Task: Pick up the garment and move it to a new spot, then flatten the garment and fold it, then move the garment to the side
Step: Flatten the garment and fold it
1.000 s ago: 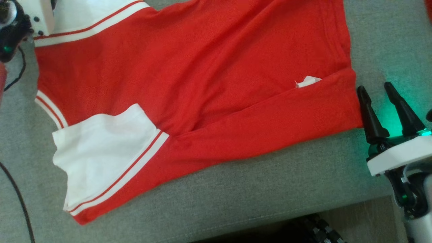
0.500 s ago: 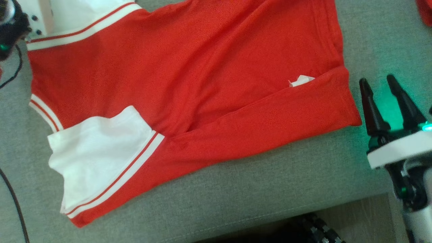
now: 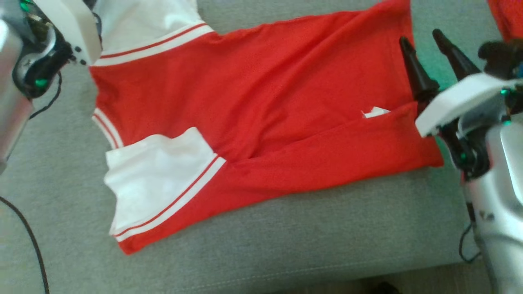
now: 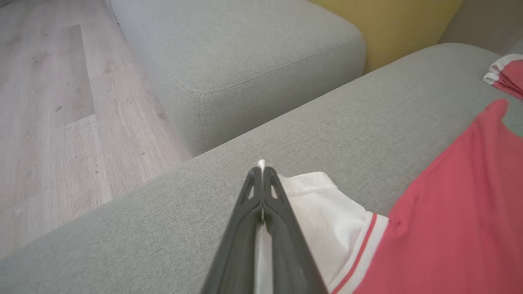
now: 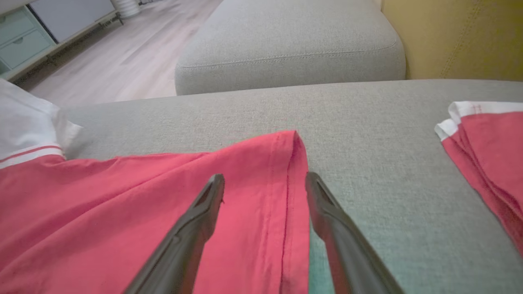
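L gripper (image 4: 261,169), approx 10 o'clock, pinched shut on the garment (image 3: 261,114) by its white sleeve (image 4: 314,204). Garment lies spread mid grey sofa (image 3: 286,253), one edge lapped over, so prob. mid-flatten. R gripper (image 3: 421,36), 2 o'clock, jaws apart astride red hem (image 5: 292,171). Fold + side move left.

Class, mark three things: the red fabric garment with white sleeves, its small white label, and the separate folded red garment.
red garment with white sleeves (image 3: 265,102), head view, middle of red body.
small white label (image 3: 375,112), head view, centre.
folded red garment (image 5: 486,155), right wrist view, top red layer.
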Robot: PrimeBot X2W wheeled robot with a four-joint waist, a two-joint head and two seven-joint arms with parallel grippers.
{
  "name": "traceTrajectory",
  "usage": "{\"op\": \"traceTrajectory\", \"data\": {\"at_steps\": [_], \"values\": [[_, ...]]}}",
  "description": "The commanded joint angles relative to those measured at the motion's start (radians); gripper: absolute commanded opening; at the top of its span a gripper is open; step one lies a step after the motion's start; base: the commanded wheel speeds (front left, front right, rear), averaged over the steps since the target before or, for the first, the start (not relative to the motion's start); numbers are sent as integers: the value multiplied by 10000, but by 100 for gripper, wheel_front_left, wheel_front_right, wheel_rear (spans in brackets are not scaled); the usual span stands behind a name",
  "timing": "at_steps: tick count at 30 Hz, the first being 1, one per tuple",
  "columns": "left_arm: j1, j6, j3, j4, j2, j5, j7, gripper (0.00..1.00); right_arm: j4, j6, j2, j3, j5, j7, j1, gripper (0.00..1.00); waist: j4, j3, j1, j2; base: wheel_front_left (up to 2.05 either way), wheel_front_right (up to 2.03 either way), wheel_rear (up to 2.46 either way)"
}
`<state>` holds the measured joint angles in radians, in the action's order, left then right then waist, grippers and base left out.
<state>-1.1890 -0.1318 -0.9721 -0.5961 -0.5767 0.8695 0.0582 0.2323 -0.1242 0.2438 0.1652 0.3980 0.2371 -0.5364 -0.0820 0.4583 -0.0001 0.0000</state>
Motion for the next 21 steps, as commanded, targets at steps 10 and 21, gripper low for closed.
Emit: {"op": "traceTrajectory", "data": {"at_steps": [10,21], "values": [[-557,12,-359,1358,-822,338,-309,0,2743,-65,-11,5,-402,-57,-2096,100,778,-133,1,0,0,0,0],[-743,12,-708,1576,-926,501,-434,0,4530,-65,-20,568,413,-463,-3360,90,974,56,1,0,0,0,0]]}}
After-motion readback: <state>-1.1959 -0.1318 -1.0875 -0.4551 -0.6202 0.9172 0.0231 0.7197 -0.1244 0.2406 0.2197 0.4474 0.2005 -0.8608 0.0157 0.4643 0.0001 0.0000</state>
